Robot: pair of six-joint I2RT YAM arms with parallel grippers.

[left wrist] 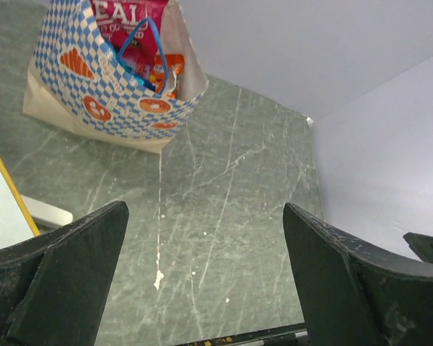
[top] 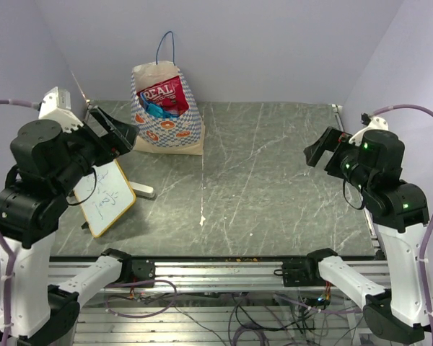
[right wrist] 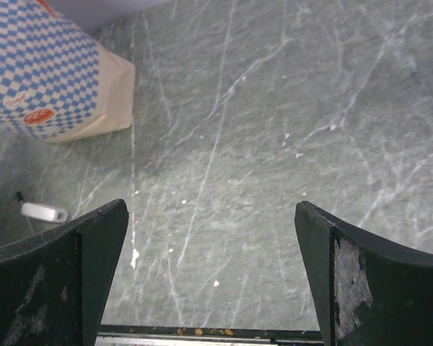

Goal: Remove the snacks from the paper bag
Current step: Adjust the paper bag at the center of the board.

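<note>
The paper bag (top: 166, 122) stands upright at the back left of the table, cream with a blue-and-white checkered band, orange prints and a blue cord handle (top: 164, 45). A red snack packet with white "REAL" lettering (top: 163, 92) sticks up inside it, with blue and orange packets (top: 162, 109) beside it. The left wrist view shows the bag (left wrist: 115, 101) and red packet (left wrist: 133, 21) ahead. The right wrist view shows the bag's side (right wrist: 47, 79). My left gripper (top: 115, 133) is open and empty, raised near the bag's left. My right gripper (top: 322, 150) is open and empty, raised at the right.
A yellow-edged whiteboard (top: 105, 196) with handwriting leans on a white stand (top: 141, 189) at the left front, below my left arm. The grey marbled tabletop (top: 274, 180) stretches between the arms. A metal rail (top: 216, 270) runs along the near edge.
</note>
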